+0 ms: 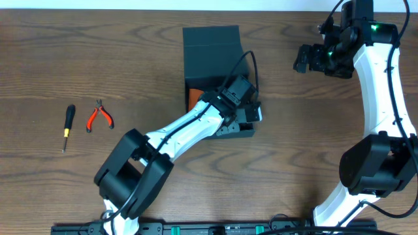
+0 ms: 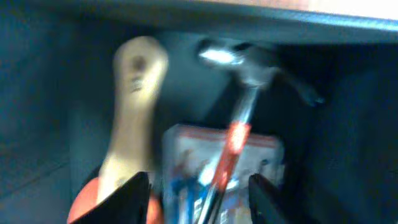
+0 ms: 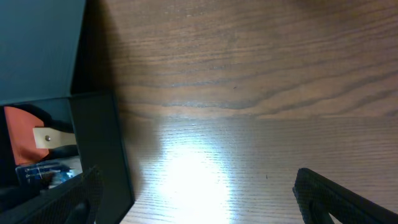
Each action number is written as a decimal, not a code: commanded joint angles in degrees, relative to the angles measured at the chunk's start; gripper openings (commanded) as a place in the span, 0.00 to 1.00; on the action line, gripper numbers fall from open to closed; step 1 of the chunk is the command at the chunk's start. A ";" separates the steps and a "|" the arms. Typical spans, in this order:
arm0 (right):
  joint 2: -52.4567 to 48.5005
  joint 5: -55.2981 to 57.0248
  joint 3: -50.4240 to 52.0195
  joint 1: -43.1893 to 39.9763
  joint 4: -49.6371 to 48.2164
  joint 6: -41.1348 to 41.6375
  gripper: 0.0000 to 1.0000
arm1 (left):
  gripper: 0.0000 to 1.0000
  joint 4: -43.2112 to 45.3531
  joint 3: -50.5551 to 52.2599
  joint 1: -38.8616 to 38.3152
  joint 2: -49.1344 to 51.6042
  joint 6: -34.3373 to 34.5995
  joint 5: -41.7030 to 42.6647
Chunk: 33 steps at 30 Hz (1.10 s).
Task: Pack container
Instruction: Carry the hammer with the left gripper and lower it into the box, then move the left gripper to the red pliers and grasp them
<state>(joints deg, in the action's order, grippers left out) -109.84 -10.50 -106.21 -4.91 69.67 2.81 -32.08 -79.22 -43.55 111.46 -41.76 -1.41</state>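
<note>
1. Judging the step as a drop-off: the left gripper (image 2: 199, 183) is down inside the container (image 1: 210, 46) with jaws spread and nothing clamped. The hammer (image 2: 244, 65) shaft runs up between the fingers (image 2: 134, 199), and I see no contact on either side.
2. To finish well, lift straight up and clear the walls before swinging. Don't snag the hammer, the wooden handle (image 2: 135, 106) left of it, or the blister pack (image 2: 186, 152) under it.
3. Container vs the left gripper: it is all around, with walls on both sides and the contents just ahead.
4. Idle right gripper (image 3: 198, 176): released and empty over bare table (image 3: 249, 93). The container lies near its left finger but not touching.
5. Likely next are the screwdriver (image 1: 68, 125) and pliers (image 1: 99, 117). Both lie outside the container, well off to the left gripper's left.
</note>
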 commanded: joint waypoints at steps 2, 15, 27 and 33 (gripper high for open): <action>0.02 -0.02 0.44 0.07 0.15 -0.31 0.99 | 0.58 0.00 -3.52 0.61 -7.76 7.58 -12.37; 0.02 -0.02 0.44 0.07 -0.02 -0.31 0.99 | 0.68 -15.50 -4.15 23.50 -22.38 29.00 -15.63; 0.02 -0.02 0.44 0.07 -1.07 -0.28 0.99 | 0.59 -22.10 -1.60 47.50 -9.62 35.87 -3.69; 0.02 -0.04 0.44 0.07 -1.62 -0.28 0.99 | 0.54 -23.17 -1.60 51.08 -2.75 45.81 -0.39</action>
<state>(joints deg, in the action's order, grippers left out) -109.84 -10.50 -106.21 -4.91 68.31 2.79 -54.85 -81.17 6.94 106.32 -2.17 -5.19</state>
